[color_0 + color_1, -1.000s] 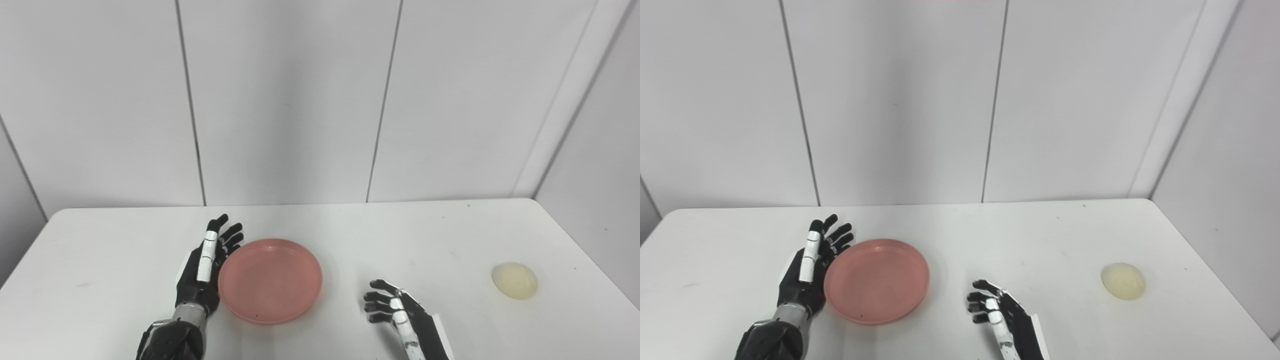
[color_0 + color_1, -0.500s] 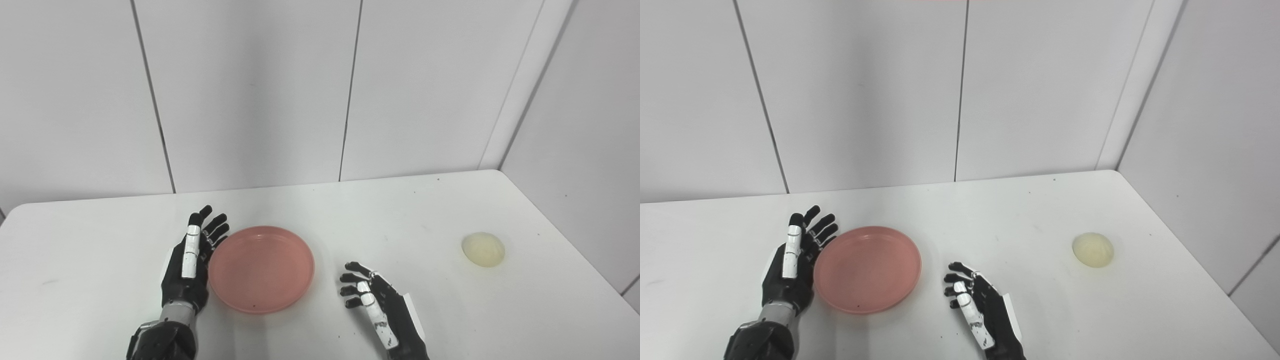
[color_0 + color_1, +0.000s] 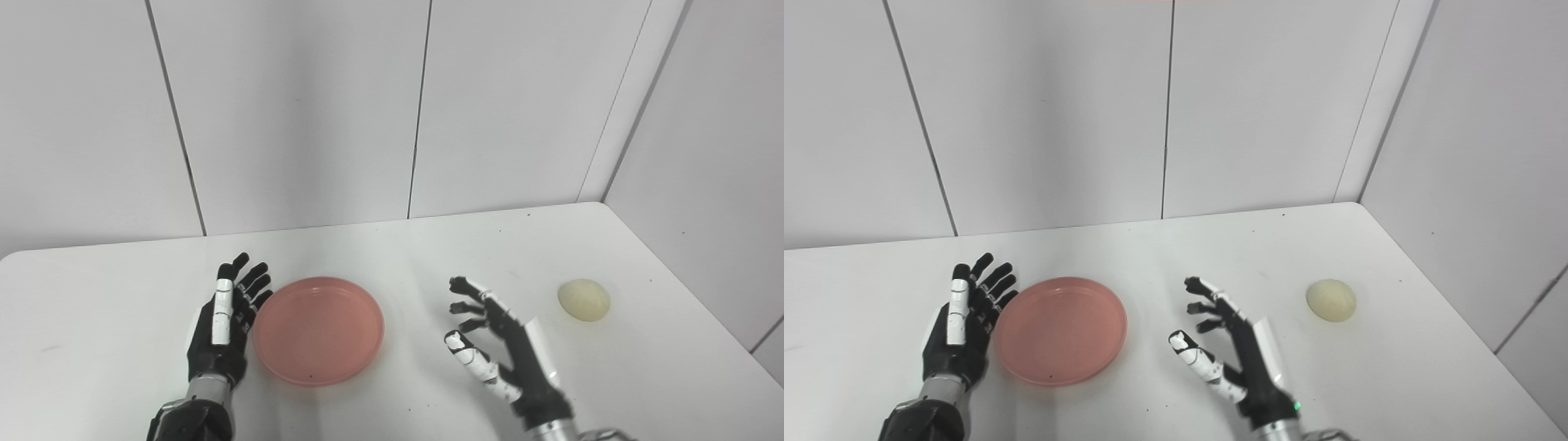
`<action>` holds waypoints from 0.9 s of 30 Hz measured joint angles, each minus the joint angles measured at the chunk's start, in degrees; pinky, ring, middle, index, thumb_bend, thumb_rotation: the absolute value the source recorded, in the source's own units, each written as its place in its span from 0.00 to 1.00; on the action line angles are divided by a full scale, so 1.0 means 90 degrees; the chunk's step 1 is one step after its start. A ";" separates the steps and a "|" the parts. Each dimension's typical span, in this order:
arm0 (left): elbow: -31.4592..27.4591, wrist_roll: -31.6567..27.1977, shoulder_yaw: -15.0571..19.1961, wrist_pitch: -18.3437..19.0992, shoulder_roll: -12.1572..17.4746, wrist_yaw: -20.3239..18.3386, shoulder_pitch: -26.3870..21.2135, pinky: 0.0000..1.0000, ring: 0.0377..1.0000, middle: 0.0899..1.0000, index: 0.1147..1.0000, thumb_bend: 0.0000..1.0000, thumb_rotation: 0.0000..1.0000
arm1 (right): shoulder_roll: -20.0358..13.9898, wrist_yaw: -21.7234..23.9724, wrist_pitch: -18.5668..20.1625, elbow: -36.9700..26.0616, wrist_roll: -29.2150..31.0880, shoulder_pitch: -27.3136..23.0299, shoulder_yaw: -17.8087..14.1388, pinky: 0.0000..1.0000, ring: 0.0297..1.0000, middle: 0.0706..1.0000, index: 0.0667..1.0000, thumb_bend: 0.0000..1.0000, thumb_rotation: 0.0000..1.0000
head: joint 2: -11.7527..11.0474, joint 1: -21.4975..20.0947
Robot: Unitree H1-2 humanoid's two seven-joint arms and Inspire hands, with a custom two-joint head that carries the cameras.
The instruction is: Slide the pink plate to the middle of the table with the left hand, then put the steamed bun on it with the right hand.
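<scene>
The pink plate (image 3: 318, 329) lies flat and empty on the white table (image 3: 392, 245), left of its middle. My left hand (image 3: 224, 326) is open, fingers straight, its inner side right beside the plate's left rim. The pale yellow steamed bun (image 3: 584, 299) sits alone near the table's right edge. My right hand (image 3: 501, 346) is open with fingers spread, raised above the table between the plate and the bun, well short of the bun. The same scene shows in the right eye view, with the plate (image 3: 1059, 329) and the bun (image 3: 1331, 300).
Grey panelled walls stand behind the table and along its right side. The table's right edge runs close past the bun. A few small dark specks mark the tabletop.
My right hand has risen from the table and moved forward and right, toward the bun, fingers spreading. The camera has turned right and down. The left hand and plate have moved a little to the right.
</scene>
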 measured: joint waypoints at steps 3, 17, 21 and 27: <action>-0.0005 0.0001 -0.0001 0.0004 0.0002 0.0000 -0.0003 0.83 0.85 0.82 0.86 0.76 0.88 | -0.0536 -0.0013 0.0034 0.0161 -0.0482 -0.0233 -0.0288 0.58 0.66 0.71 0.79 0.79 0.82 | -0.0029 -0.0010; 0.0062 0.0013 -0.0030 -0.0078 -0.0017 0.0048 -0.0033 0.83 0.86 0.81 0.86 0.77 0.88 | -0.2198 0.1638 0.1727 -0.0301 -0.1956 -0.1451 -0.0662 0.61 0.75 0.78 0.77 0.94 0.53 | -0.0147 0.0088; 0.0063 0.0010 -0.0028 -0.0078 -0.0026 0.0076 -0.0038 0.84 0.86 0.82 0.86 0.78 0.87 | -0.2439 0.1533 0.1710 0.0157 -0.1991 -0.1549 -0.0722 0.62 0.75 0.77 0.77 0.95 0.49 | -0.0157 0.0068; 0.0070 0.0012 -0.0059 -0.0083 -0.0023 0.0091 -0.0041 0.86 0.87 0.82 0.86 0.78 0.88 | -0.2925 0.1337 0.1510 0.0959 -0.1878 -0.1802 -0.0798 0.53 0.69 0.73 0.73 0.98 0.42 | -0.0157 0.0039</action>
